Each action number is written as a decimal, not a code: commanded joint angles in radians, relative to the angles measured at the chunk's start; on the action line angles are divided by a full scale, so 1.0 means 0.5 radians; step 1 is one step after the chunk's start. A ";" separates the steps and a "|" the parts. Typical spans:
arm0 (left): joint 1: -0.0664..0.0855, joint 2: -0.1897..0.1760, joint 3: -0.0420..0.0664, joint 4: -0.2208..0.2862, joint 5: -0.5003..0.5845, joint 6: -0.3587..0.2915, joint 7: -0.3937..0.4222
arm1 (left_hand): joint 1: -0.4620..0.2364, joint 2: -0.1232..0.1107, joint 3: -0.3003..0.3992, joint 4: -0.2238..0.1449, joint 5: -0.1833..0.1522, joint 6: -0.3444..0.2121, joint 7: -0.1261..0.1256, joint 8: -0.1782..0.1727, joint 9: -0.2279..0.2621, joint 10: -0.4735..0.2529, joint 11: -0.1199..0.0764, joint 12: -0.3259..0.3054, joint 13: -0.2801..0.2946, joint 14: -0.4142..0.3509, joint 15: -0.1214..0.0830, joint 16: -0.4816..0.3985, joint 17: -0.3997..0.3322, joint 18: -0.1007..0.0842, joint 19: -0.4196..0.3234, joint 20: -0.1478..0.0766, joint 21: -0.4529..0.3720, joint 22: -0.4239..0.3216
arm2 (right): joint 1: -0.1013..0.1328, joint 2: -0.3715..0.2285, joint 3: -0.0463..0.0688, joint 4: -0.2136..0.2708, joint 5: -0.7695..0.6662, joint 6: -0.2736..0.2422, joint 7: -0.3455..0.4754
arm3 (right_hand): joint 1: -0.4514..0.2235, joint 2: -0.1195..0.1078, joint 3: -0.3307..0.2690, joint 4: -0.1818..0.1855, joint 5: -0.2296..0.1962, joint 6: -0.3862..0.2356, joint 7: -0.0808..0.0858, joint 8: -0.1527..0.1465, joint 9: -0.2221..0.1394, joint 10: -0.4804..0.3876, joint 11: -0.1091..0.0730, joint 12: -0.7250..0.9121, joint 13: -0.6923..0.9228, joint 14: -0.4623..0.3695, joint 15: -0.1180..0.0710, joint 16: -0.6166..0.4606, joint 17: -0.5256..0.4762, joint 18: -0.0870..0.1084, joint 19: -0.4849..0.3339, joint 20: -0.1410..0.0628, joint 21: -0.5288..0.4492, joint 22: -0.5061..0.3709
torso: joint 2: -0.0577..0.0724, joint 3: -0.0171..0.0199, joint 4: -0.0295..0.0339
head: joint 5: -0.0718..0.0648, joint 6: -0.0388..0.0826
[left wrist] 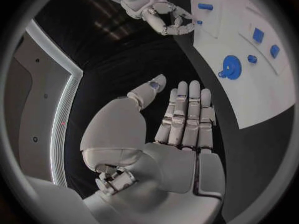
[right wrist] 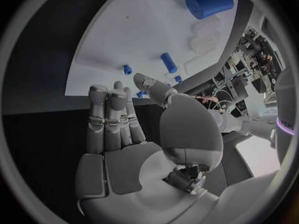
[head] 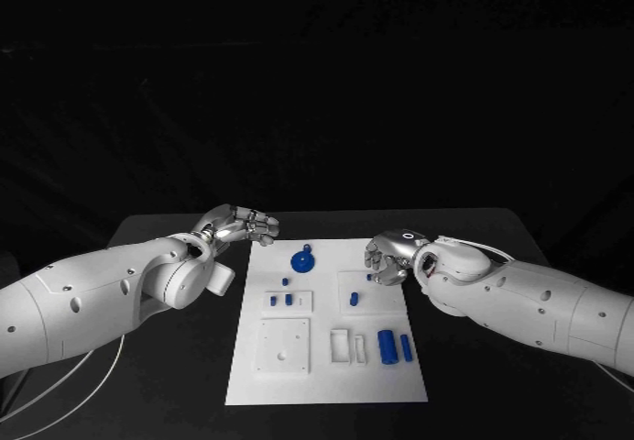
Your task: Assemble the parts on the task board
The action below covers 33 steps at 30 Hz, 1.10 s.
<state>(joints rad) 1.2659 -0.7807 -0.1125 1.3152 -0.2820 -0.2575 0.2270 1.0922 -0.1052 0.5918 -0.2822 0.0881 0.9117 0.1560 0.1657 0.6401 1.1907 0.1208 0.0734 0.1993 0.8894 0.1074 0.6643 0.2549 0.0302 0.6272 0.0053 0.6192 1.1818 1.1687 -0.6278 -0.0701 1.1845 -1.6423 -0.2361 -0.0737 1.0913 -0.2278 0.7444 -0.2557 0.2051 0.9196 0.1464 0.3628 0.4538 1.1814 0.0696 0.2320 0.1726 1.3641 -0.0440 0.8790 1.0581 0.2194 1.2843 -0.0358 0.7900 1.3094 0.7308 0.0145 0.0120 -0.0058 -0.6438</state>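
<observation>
At centre frame the task board (head: 265, 385) lies with its blue parts (head: 302, 262) untouched, while the left hand (head: 242, 225) and right hand (head: 388, 258) flank its upper end, fingers partly curled and empty, seemingly poised to begin.

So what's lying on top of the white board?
On the task board lie small blue parts: a round one near the far end, cylinders nearer. The right hand hides part of its edge.

No readable text, labels, brand marks, numbers or signs on any surface in view, apart from some partial lettering beside the purple light on the robot's body
</observation>
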 commanded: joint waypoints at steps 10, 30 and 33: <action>0.003 -0.012 0.001 0.034 0.157 0.042 0.112 | 0.006 0.016 -0.021 0.003 0.003 -0.014 0.006 0.015 -0.005 -0.014 0.002 -0.007 -0.010 -0.012 0.020 -0.058 0.005 0.016 0.000 0.019 -0.023 0.002 | -0.031 0.055 -0.018 -0.049 -0.182 0.011 -0.091 | 0.015 -0.038 0.034 0.048 -0.092 0.017 0.003 -0.025 -0.006 0.025 0.007 -0.066 -0.019 -0.019 0.008 0.042 -0.021 0.085 -0.003 0.006 0.014 0.037 | 0.001 0.0044 -0.002 | 0.007 -0.008; 0.004 -0.001 0.002 0.039 0.178 0.049 0.106 | -0.002 0.022 -0.030 0.006 0.002 -0.016 0.014 0.020 -0.008 -0.025 0.013 -0.009 -0.018 -0.008 0.029 -0.091 0.016 0.029 0.009 0.029 -0.031 0.004 | -0.077 0.141 -0.047 -0.104 -0.253 -0.001 -0.137 | 0.063 0.031 0.133 0.054 -0.194 0.072 -0.017 -0.018 0.001 0.122 -0.016 -0.084 0.009 -0.032 -0.013 0.093 -0.047 0.085 -0.012 0.001 0.050 0.042 | 0.001 0.0035 -0.003 | 0.012 -0.017; 0.004 -0.002 0.002 0.039 0.178 0.051 0.106 | -0.002 0.022 -0.030 0.006 0.002 -0.016 0.014 0.020 -0.009 -0.026 0.013 -0.009 -0.019 -0.007 0.029 -0.093 0.017 0.029 0.010 0.029 -0.031 0.004 | -0.083 0.145 -0.051 -0.105 -0.299 0.000 -0.160 | 0.079 0.064 0.167 0.032 -0.204 0.110 -0.033 -0.004 0.010 0.163 -0.030 -0.072 0.034 -0.035 -0.027 0.104 -0.054 0.085 -0.017 0.000 0.061 0.042 | 0.000 0.0035 -0.001 | 0.011 -0.019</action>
<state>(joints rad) 1.2664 -0.7838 -0.1126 1.3310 -0.2029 -0.2472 0.2649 1.0922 -0.1052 0.5840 -0.2798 0.0880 0.9084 0.1596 0.1695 0.6370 1.1835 0.1280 0.0734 0.1908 0.8880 0.1163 0.6234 0.2624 0.0302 0.6310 0.0162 0.6071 1.1828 1.1396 -0.5611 -0.0882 1.1308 -1.7525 -0.2617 -0.1433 1.1333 -0.2030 0.8243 -0.2403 0.1084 0.9699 0.1284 0.3554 0.4576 1.2500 0.0587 0.1925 0.1879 1.3514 -0.0496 0.9254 1.0320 0.2138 1.2823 -0.0341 0.8167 1.3091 0.7312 0.0164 0.0107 -0.0001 -0.6522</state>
